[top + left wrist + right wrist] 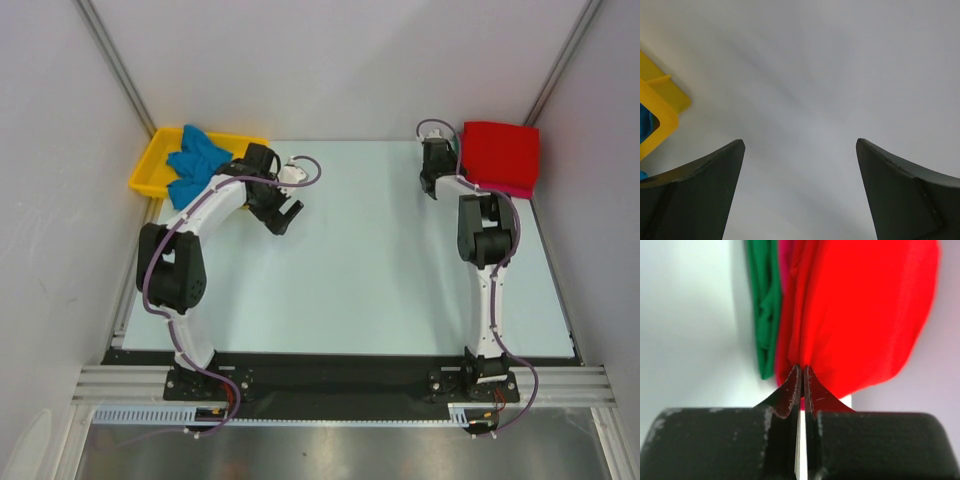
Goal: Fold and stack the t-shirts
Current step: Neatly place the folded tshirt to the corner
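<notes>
Touching red t-shirt (860,315), closed right tool (802,371)

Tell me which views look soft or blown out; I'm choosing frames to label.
Top external: sharp, evenly lit, only soft shadows. Left wrist: left claw nearly black, table faintly streaked. Right wrist: red t-shirt soft and oversaturated, folds washed out.

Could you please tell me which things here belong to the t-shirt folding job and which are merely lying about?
Belonging to the job: red t-shirt; magenta t-shirt beneath it; green t-shirt; blue t-shirt, unfolded.
Just lying about: yellow tray, which holds the blue t-shirt.
</notes>
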Robot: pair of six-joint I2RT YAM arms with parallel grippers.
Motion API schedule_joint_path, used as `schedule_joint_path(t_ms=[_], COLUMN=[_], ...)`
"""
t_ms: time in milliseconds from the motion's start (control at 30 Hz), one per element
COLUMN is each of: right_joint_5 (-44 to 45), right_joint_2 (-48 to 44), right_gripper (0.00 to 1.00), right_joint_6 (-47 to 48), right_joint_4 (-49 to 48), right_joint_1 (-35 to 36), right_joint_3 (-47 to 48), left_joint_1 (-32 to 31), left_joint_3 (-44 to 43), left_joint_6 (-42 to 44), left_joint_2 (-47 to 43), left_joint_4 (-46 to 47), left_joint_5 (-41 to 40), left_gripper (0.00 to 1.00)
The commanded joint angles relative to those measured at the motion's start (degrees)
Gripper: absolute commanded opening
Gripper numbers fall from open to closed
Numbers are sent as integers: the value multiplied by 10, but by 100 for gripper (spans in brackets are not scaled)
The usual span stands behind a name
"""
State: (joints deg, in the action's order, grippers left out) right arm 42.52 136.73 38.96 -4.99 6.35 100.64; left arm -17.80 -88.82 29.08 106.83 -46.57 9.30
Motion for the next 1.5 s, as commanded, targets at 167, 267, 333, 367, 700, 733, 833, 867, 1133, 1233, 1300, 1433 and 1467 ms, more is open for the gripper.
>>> schedule_joint_path(t_ms=[167,267,333,367,700,733,833,867,1133,1233,1300,1433,1467], right_joint_5=[-17,-40,-74,-84,-106,-107,-114,-128,-143,-186,-216,-269,-302], right_joint_2=[-130,-141,-147,-146,-78,-77,-80,-82,-184,-240,-311,-440,-469], right_gripper=[0,0,0,0,0,0,17,42,100,100,100,100,100], right_joint_6=[8,13,7,0,-35,-41,-68,-77,-185,-266,-326,-418,-434], right_joint_4=[-3,7,19,28,82,89,111,121,188,228,241,248,252], right_joint_1=[-20,-24,-20,-19,-10,-10,-12,-12,2,-12,-20,-53,-79], right_joint_3=[-23,-57,-76,-84,-63,-61,-42,-34,-9,-32,-85,-212,-234], left_joint_1=[4,4,5,6,10,11,12,12,12,13,13,19,22], left_joint_3=[-18,-20,-20,-20,-17,-17,-19,-20,-45,-49,-40,24,38], left_joint_6=[16,16,18,18,23,23,24,24,18,11,2,-16,-20], left_joint_2=[-21,-21,-22,-23,-23,-22,-22,-21,-20,-33,-53,-109,-137], left_joint_4=[-5,-4,-4,-5,-5,-5,-5,-5,-10,-11,-7,12,17], left_joint_5=[14,16,14,15,5,5,4,5,10,17,25,18,15], left_gripper=[100,100,100,100,100,100,100,100,100,100,100,100,100])
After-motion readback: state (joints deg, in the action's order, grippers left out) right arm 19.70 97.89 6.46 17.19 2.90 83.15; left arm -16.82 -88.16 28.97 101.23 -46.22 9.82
